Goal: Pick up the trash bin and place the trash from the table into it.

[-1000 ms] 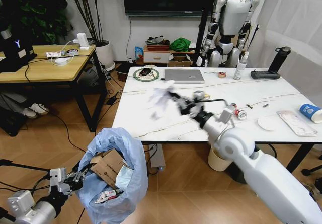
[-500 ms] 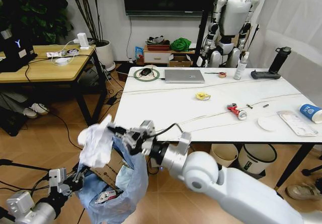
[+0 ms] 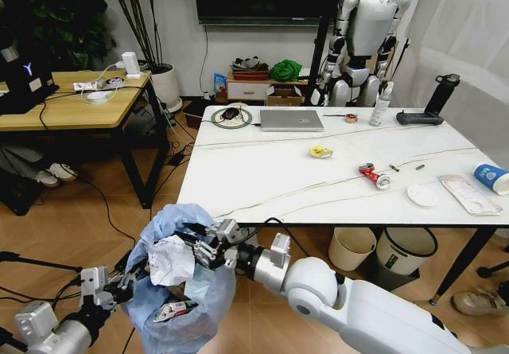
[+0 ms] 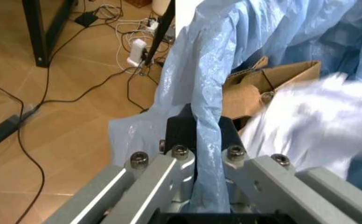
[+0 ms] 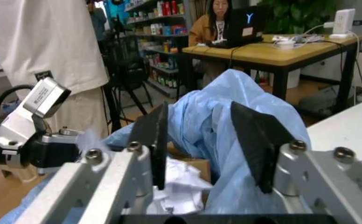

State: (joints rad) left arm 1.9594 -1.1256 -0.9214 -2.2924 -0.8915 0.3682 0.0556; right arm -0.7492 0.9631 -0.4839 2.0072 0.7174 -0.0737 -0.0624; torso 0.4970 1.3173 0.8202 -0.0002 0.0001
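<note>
left end effector [image 3: 119, 278], lower left of head view, clamped on blue liner rim of trash bin [image 3: 187, 290] | right end effector [image 3: 199, 247] over bin mouth, jaws apart, white tissue [image 3: 171, 260] dropping free | step: deposit | next: fetch yellow roll [image 3: 320, 152], can [image 3: 372, 176] from worktop [image 3: 262, 171]
</note>
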